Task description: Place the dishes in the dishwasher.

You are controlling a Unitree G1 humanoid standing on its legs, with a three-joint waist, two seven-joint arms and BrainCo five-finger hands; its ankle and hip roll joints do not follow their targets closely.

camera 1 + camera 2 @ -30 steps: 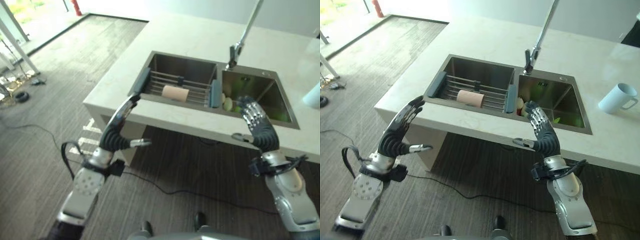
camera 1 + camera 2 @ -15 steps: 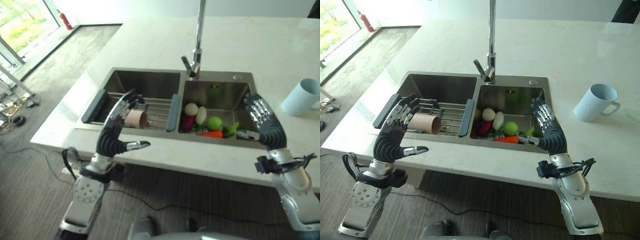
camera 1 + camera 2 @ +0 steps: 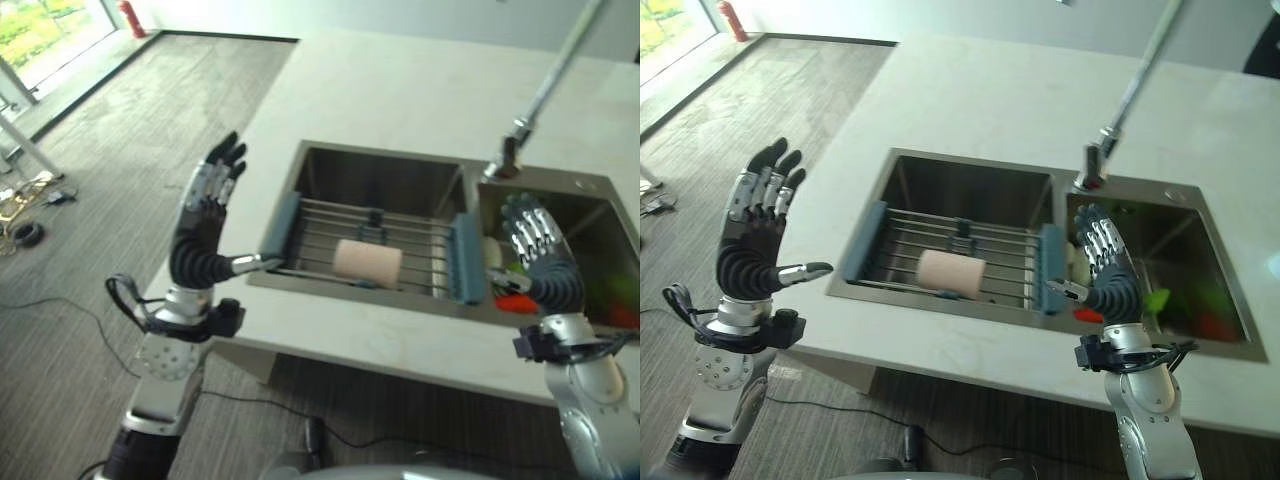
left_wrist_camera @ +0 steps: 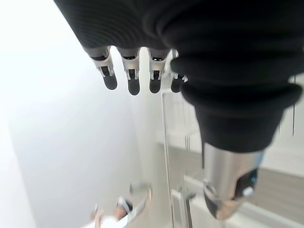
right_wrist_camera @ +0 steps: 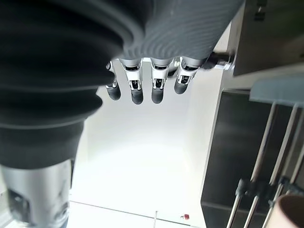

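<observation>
A pale pink cup (image 3: pixel 950 270) lies on its side on a wire rack (image 3: pixel 990 235) with blue-grey ends, set across the left basin of a steel sink (image 3: pixel 970 188). My left hand (image 3: pixel 752 255) is raised upright beyond the counter's left edge, well left of the rack, with straight fingers (image 4: pixel 128 71) and nothing in it. My right hand (image 3: pixel 1110 285) hovers open over the front of the right basin, just right of the rack's end. Its fingers (image 5: pixel 142 80) are straight and empty. A white vegetable (image 5: pixel 290 209) shows past them.
A tall tap (image 3: pixel 1130 95) rises behind the divider between the basins. Red and green vegetables (image 3: pixel 1195 318) lie in the right basin. The white counter (image 3: pixel 970 90) stretches behind the sink. Grey carpet floor (image 3: pixel 760 110) lies to the left.
The camera has swung left, so the whole scene has shifted. My left hand has lifted from over the rack and cup to the counter's left edge. The cup has not moved.
</observation>
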